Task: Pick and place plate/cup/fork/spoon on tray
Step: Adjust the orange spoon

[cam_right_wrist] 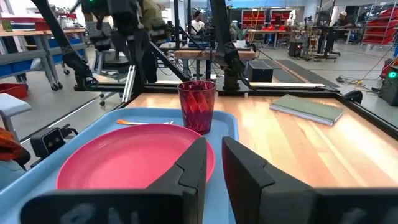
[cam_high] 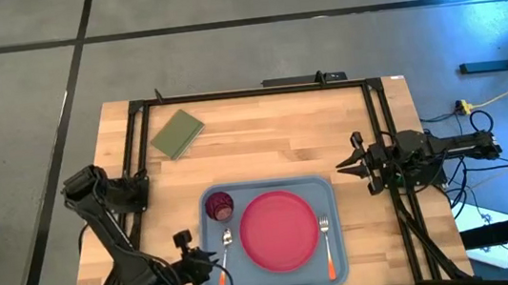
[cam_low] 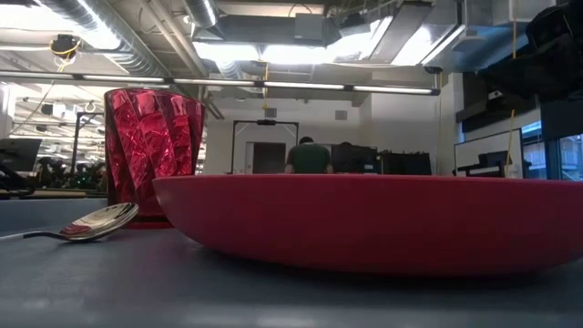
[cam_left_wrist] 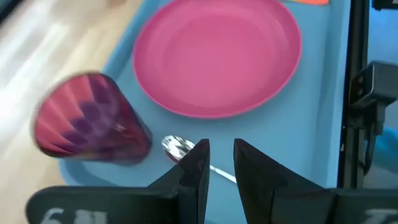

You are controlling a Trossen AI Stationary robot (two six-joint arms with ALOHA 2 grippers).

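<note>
At the near edge of the counter we see the left end effector hovering well above the handle end of the spoon, its fingers slightly parted with nothing between them; in the left wrist view the spoon's silver bowl lies flat on the tray floor beyond the fingertips, so we judge the spoon is being reached for, not yet held. The spoon lies lengthwise along the left side of the tray, bowl pointing far, which leaves the middle free for the plate. The plate sits flat in the centre of the tray and takes up most of its width, as the widest piece must. On its right, the fork lies parallel to the spoon, tines far and orange handle near, so the two utensils flank the plate like a table setting. The cup stands upright in the far-left corner of the tray, just beyond the spoon's bowl and beside the plate's rim, where it blocks nothing. All four pieces rest inside the raised rim, but we judge the task still under way. To the right, off the tray, the right end effector waits with fingers apart and empty. Farthest, an olive-green flat rectangle lies on the bare wood, well apart.
</note>
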